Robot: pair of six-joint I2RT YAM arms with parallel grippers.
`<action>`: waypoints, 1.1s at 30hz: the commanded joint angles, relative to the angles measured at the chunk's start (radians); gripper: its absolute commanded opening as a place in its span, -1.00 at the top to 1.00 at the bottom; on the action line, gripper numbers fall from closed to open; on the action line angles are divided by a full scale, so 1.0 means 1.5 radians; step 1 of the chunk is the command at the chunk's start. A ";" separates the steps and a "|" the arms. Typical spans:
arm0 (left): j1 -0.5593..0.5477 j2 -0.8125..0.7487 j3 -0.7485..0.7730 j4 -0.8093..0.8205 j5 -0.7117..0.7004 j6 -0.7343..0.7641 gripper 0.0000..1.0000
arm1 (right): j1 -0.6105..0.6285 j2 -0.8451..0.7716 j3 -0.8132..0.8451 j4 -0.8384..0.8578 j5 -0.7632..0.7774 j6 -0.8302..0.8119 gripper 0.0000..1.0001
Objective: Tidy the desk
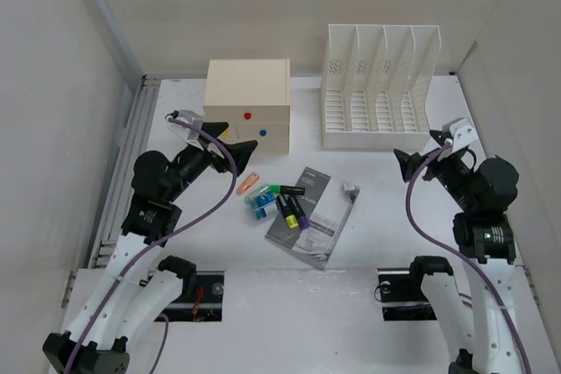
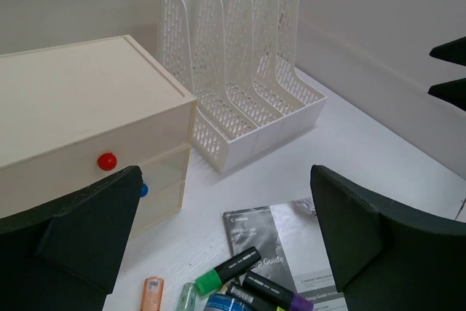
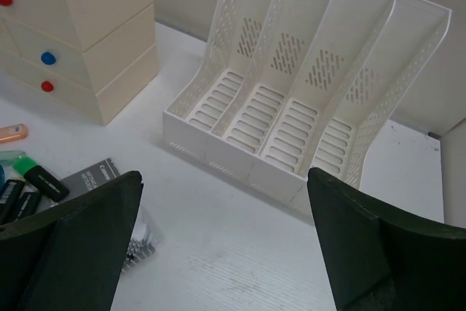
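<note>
The white desk (image 1: 394, 216) carries a loose pile at its middle: a grey Canon booklet (image 1: 317, 221), green (image 1: 285, 190), yellow (image 1: 287, 214) and purple (image 1: 298, 212) highlighters, a blue item (image 1: 261, 205), an orange stick (image 1: 248, 184) and a small silver piece (image 1: 350, 190). My left gripper (image 1: 228, 155) hovers open left of the pile, in front of the drawer box. In its wrist view the left gripper (image 2: 226, 180) holds nothing, with the booklet (image 2: 291, 242) and green highlighter (image 2: 229, 269) below it. My right gripper (image 1: 405, 164) hangs open near the rack, and the right gripper (image 3: 224, 176) is empty over bare desk.
A cream drawer box (image 1: 247, 85) with coloured knobs stands at the back centre-left. A white slotted file rack (image 1: 377, 85) stands at the back right. A grey rail (image 1: 127, 155) runs along the left edge. Two dark cutouts (image 1: 197, 291) sit at the near edge by the arm bases.
</note>
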 commanded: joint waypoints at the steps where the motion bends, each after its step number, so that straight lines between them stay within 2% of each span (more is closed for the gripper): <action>1: -0.004 -0.005 0.010 0.024 0.001 0.003 -1.00 | -0.003 -0.016 0.004 0.038 -0.029 0.018 -1.00; 4: -0.004 -0.005 0.010 0.024 0.001 0.003 -1.00 | -0.003 -0.008 0.005 0.013 -0.099 -0.037 -1.00; 5: -0.004 -0.005 0.010 0.024 0.001 0.003 -1.00 | -0.003 0.000 0.005 -0.001 -0.125 -0.101 -1.00; 7: -0.004 -0.005 0.010 0.024 0.008 -0.003 -1.00 | -0.003 0.006 -0.004 -0.024 -0.187 -0.150 -1.00; 11: -0.004 -0.005 0.010 0.024 0.015 -0.003 -1.00 | -0.003 0.034 0.002 -0.051 -0.221 -0.178 -1.00; 13: -0.004 -0.005 0.010 0.024 0.015 -0.003 -1.00 | -0.003 0.052 0.002 -0.059 -0.235 -0.178 -0.89; 15: -0.004 -0.005 0.010 0.024 0.015 -0.003 -1.00 | -0.003 0.067 0.002 -0.079 -0.257 -0.194 0.16; 16: -0.004 -0.005 0.010 0.030 0.015 -0.003 -1.00 | -0.003 0.084 0.011 -0.092 -0.272 -0.206 0.75; 17: -0.004 -0.005 0.010 0.030 0.015 -0.003 -1.00 | -0.003 0.092 0.011 -0.103 -0.293 -0.214 1.00; 18: -0.004 0.001 0.010 0.030 0.015 -0.003 -1.00 | -0.003 0.101 0.021 -0.131 -0.303 -0.225 1.00; 19: -0.004 0.001 0.010 0.030 0.009 -0.003 -1.00 | -0.003 0.111 0.035 -0.144 -0.303 -0.248 0.65; 20: -0.004 0.001 0.010 0.030 0.008 -0.003 -1.00 | -0.003 0.131 0.043 -0.160 -0.313 -0.262 0.06; 21: -0.004 0.001 0.010 0.030 0.008 -0.003 -1.00 | 0.014 0.141 0.053 -0.179 -0.321 -0.280 -0.36; 24: -0.004 0.007 0.003 0.052 0.039 -0.032 -1.00 | 0.065 0.197 0.086 -0.232 -0.280 -0.297 -0.79; 25: -0.004 0.019 -0.005 0.066 0.053 -0.042 -1.00 | 0.078 0.217 0.094 -0.255 -0.270 -0.290 -1.00; 27: -0.004 0.039 -0.014 0.081 0.103 -0.067 -1.00 | 0.094 0.289 0.126 -0.288 -0.276 -0.264 -1.00; 29: -0.012 0.081 -0.006 0.081 0.134 -0.102 -0.88 | 0.109 0.335 0.157 -0.332 -0.285 -0.256 -1.00; 33: -0.066 0.121 0.010 0.066 0.123 -0.132 -0.66 | 0.103 0.394 0.157 -0.293 -0.247 -0.204 -1.00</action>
